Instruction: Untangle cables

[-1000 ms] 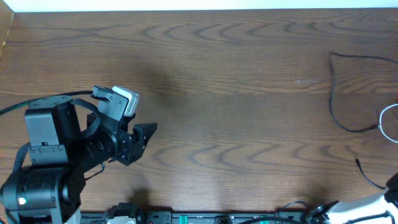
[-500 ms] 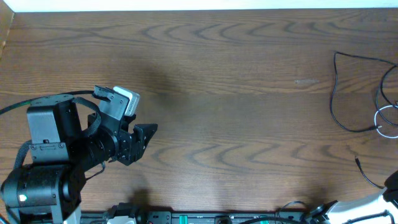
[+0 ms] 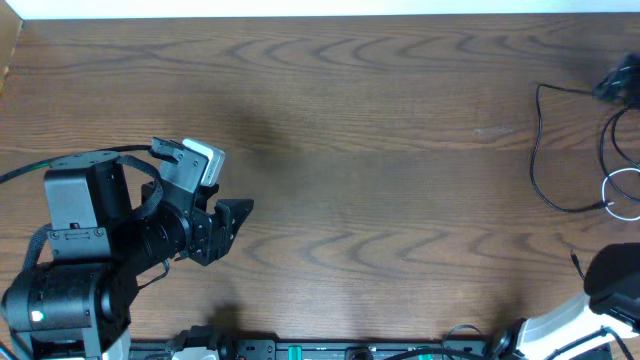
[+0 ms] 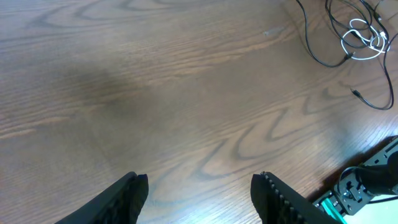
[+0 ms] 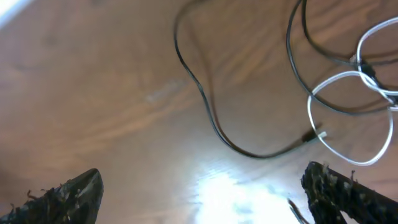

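Note:
The black cable (image 3: 532, 150) runs in a long curve near the table's right edge, and its plug lies beside the white cable (image 3: 612, 192), which is looped at that edge. In the right wrist view the black cable (image 5: 205, 99) and the white loops (image 5: 337, 75) lie flat on the wood and overlap at the right. My right gripper (image 5: 202, 180) hangs above them, open and holding nothing. At the left of the table my left gripper (image 3: 235, 215) is open over bare wood, far from both cables. Its wrist view shows nothing between the fingers (image 4: 200, 180).
A loose black plug end (image 3: 578, 260) lies on the table near the front right. A dark part of the right arm (image 3: 612, 280) stands over the front right corner. A blurred dark shape (image 3: 620, 80) sits at the far right edge. The left arm's base (image 3: 70, 290) fills the front left.
My right gripper has gone from shut to open. More black cable loops have come to lie at the right edge. Dark parts of the right arm entered the overhead view. The left arm stayed still.

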You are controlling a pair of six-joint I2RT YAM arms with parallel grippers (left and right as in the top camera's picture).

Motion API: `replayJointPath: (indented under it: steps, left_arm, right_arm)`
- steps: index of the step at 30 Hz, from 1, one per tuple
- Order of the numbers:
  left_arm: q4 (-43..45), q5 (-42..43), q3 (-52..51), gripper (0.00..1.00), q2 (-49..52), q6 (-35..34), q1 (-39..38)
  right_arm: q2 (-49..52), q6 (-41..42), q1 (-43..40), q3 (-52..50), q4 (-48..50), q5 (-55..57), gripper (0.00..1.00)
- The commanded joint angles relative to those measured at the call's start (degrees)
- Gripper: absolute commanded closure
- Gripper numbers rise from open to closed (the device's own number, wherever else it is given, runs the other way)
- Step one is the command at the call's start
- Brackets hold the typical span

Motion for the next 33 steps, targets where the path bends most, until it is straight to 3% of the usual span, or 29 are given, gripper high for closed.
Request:
replayJointPath:
  steps: [1, 5, 7, 11, 17, 23, 33]
  left_arm:
    - [-0.15, -0.09, 0.66, 0.41, -0.02, -0.26, -0.07]
    - [-0.13, -0.09, 0.66, 0.41, -0.02, -0.26, -0.07]
    - [-0.09, -0.09, 0.66, 0.41, -0.02, -0.26, -0.07]
    - [-0.26, -0.09, 0.66, 0.41, -0.02, -0.26, -0.07]
    - [-1.68, -0.11, 0.66, 0.41, -0.02, -0.26, -0.07]
    - [-2.03, -0.11, 0.66, 0.41, -0.02, -0.26, -0.07]
    - [-2.01, -0.11, 0.66, 0.41, -0.02, -0.28, -0.07]
  right_arm:
    - [0.28, -1.29, 2.93, -6.64, 1.99, 10.58, 0.01]
    - [0.28, -8.09, 4.72, -17.00, 9.40, 11.02, 0.01]
    - [0.28, -14.53, 5.66, -21.97, 14.16, 6.27, 0.01]
    - [0.28, -18.25, 7.50, -26.86, 21.81, -1.66, 0.02]
    - [0.28, -18.18, 12.02, -34.42, 33.27, -1.29, 0.03]
    - [0.28, -17.62, 14.71, -41.55, 43.47, -0.02, 0.11]
    - [0.33, -3.67, 14.78, -42.73, 53.29, 4.66, 0.13]
